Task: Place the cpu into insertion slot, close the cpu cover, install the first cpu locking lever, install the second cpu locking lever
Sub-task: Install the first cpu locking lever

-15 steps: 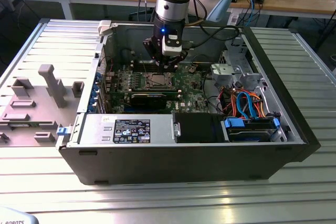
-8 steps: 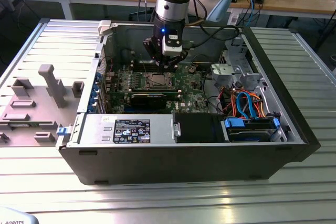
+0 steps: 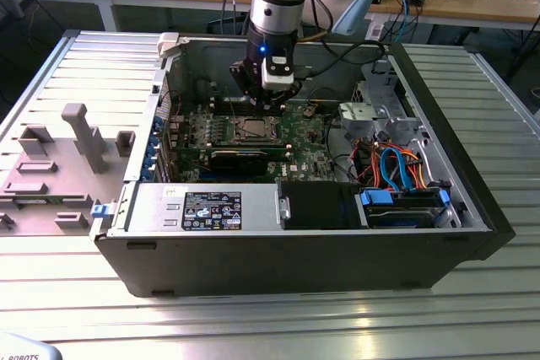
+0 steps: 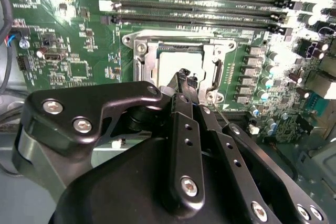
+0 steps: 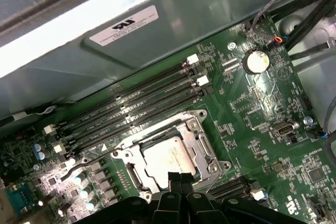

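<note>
A: Where's the gripper (image 3: pixel 267 100) in the exterior view?

B: Low inside the open computer case (image 3: pixel 456 208), hanging over the green motherboard (image 3: pixel 308 137), right above the insertion slot (image 3: pixel 252 130).

A: And the cpu?

B: Already seated. In the first wrist view the cpu (image 5: pixel 169 159) lies flat in the insertion slot (image 5: pixel 202 153), its silvery top showing through the window of the cpu cover (image 5: pixel 197 135), which lies down flat around it. In the second wrist view the cpu (image 4: pixel 176 62) shows the same way, framed by the cpu cover (image 4: pixel 210 56).

A: Are the fingers gripping anything?

B: In the second wrist view the gripper (image 4: pixel 185 78) has its fingertips (image 4: pixel 182 73) pressed together with no gap, nothing between them, right over the edge of the chip. In the first wrist view the gripper (image 5: pixel 177 178) looks equally clenched.

A: Any lever?

B: A thin metal locking lever (image 5: pixel 84 165) curves beside the socket, near the memory slots (image 5: pixel 136 106); whether it is latched I cannot tell
</note>
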Controlling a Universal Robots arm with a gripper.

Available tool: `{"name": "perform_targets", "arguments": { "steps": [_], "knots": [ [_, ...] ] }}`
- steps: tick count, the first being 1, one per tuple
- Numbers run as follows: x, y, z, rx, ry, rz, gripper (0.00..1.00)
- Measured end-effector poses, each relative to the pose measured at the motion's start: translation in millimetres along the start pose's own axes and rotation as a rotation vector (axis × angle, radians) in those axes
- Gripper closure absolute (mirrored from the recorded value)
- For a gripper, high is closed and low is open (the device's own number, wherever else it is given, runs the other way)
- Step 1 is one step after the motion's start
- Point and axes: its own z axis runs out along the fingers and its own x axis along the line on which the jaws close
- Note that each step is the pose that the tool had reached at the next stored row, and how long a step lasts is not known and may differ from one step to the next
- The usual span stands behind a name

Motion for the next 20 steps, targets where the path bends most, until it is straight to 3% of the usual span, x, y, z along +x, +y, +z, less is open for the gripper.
{"name": "perform_targets", "arguments": {
  "steps": [2, 8, 20],
  "knots": [
    [0.0, 0.0, 0.0, -0.0237, 0.0108, -0.012, 0.89],
    [0.0, 0.0, 0.0, -0.0201, 0.0089, -0.070, 0.89],
    [0.0, 0.0, 0.0, -0.0176, 0.0074, -0.109, 0.89]
  ]
}}
